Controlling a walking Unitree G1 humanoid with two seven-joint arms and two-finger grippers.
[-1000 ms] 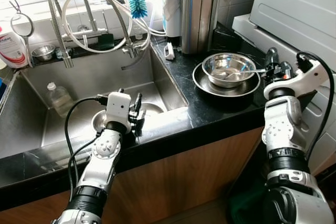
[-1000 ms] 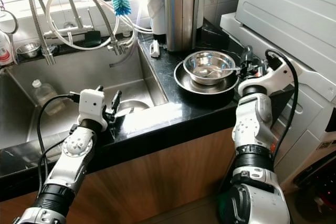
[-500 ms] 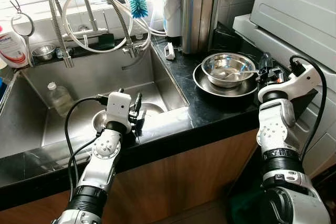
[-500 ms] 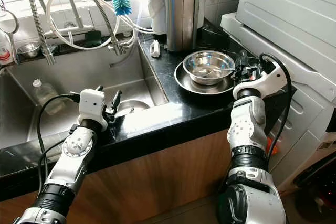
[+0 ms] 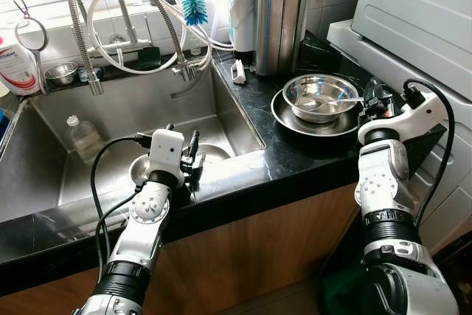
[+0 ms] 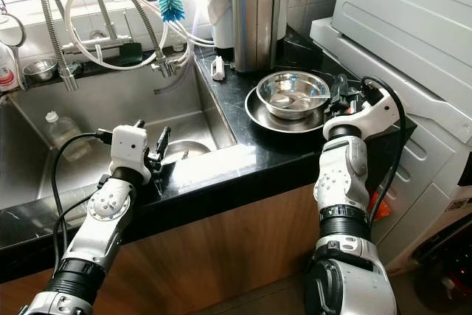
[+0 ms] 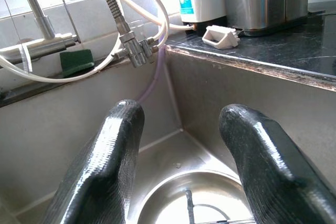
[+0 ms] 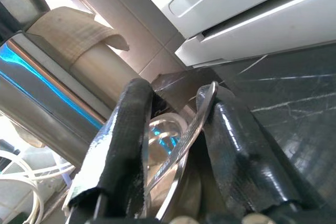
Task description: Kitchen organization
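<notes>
Right claw (image 8: pixel 173 129) is open around the spoon (image 5: pixel 333 101) handle beside the bowl (image 5: pixel 320 96).

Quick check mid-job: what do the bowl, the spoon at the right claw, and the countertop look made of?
Bowl: likely stainless steel, polished, mirror reflections. Spoon at the right claw: thin bright metal, probably steel too. Countertop: glossy black stone, seemingly marble or granite, judging by pale veins.

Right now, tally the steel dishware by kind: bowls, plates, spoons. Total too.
Bowls: 3 - one stacked on the plate, one in the sink under the left claw, a small one on the ledge.
Plates: 1 - on the counter under the bowl.
Spoons: 1 - in the counter bowl, handle at the right claw.
Total: 5
</notes>
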